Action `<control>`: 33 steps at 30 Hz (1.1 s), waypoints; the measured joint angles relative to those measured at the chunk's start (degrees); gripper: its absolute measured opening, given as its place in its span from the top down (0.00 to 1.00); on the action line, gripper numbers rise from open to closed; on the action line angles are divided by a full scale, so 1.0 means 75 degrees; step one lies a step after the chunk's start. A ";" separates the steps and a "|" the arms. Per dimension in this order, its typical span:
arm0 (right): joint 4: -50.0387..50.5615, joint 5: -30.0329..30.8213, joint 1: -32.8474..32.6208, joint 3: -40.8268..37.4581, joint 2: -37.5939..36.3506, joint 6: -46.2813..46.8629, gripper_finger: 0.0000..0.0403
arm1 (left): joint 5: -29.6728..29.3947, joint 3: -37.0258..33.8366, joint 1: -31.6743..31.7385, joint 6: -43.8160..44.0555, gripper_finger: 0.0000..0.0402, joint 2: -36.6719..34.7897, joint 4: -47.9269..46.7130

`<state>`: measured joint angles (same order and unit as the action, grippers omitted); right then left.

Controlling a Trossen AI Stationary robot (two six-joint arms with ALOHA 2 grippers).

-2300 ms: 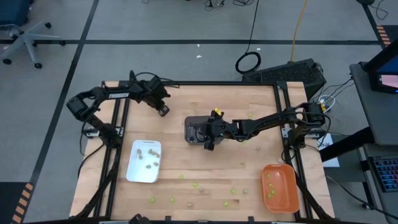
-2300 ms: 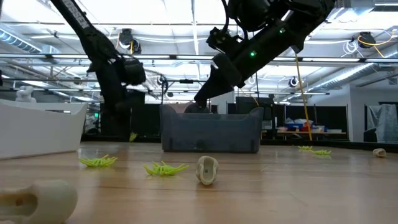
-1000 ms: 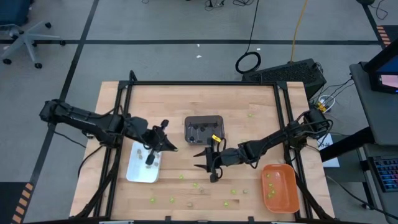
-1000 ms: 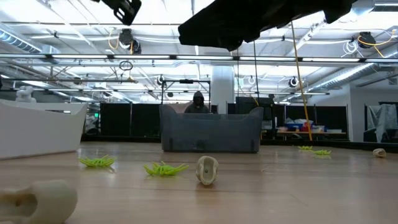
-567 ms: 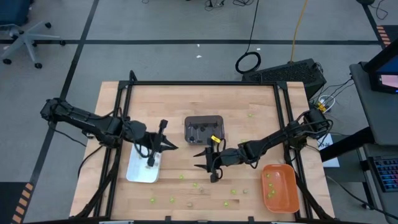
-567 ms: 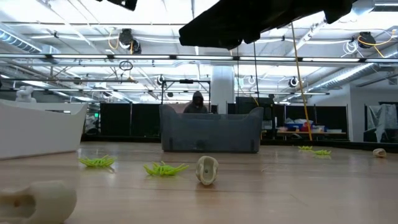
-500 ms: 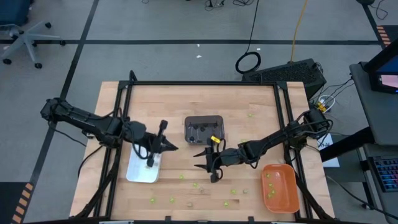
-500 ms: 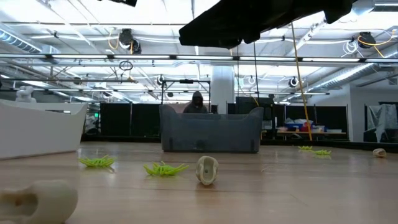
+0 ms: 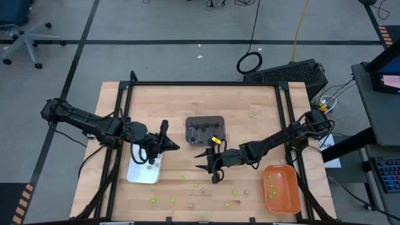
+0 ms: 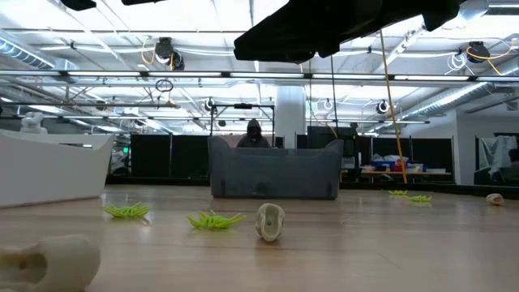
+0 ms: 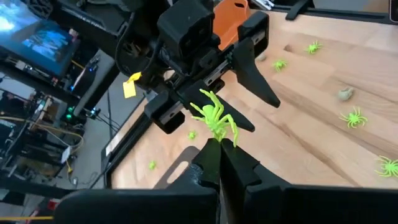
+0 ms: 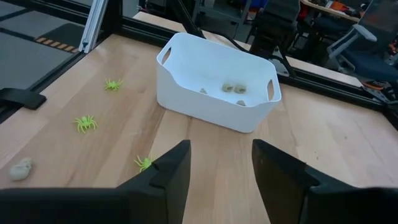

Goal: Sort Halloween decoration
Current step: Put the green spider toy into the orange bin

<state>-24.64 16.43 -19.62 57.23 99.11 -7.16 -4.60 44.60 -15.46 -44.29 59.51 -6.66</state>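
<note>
Lime-green spider trinket [image 11: 214, 118], splayed legs, between left pincer [image 11: 222, 151] tips

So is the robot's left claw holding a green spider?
Yes, in the left wrist view the left gripper is pinched shut on a lime-green spider sticking up from its fingertips.

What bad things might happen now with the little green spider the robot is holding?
1. The left pincer pinches the green spider only by a leg tip, so it might slip out and fall.
2. It hangs beside the white tray, which seems to hold only tan pieces; dropped in there, it would probably be sorted wrong.
3. The open right pincer waits nearby, so the arms might bump.
</note>
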 joint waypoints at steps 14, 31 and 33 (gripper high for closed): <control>-0.0291 0.0041 0.0006 0.0000 -0.0011 -0.0373 0.61 | -0.0024 0.0000 0.0000 0.2470 1.00 0.0000 0.0017; -0.1723 0.1039 0.0199 0.0000 -0.0022 -0.0634 0.61 | -0.0024 0.0000 -0.0009 0.5671 1.00 0.0824 -0.0008; -0.1866 0.0999 0.0283 0.0000 -0.0020 -0.0721 0.61 | -0.0024 0.0000 -0.0009 0.5671 1.00 0.1071 0.0074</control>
<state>-38.64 23.92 -17.49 57.23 98.96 -12.56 -4.78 44.60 -15.53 -1.76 67.54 -6.10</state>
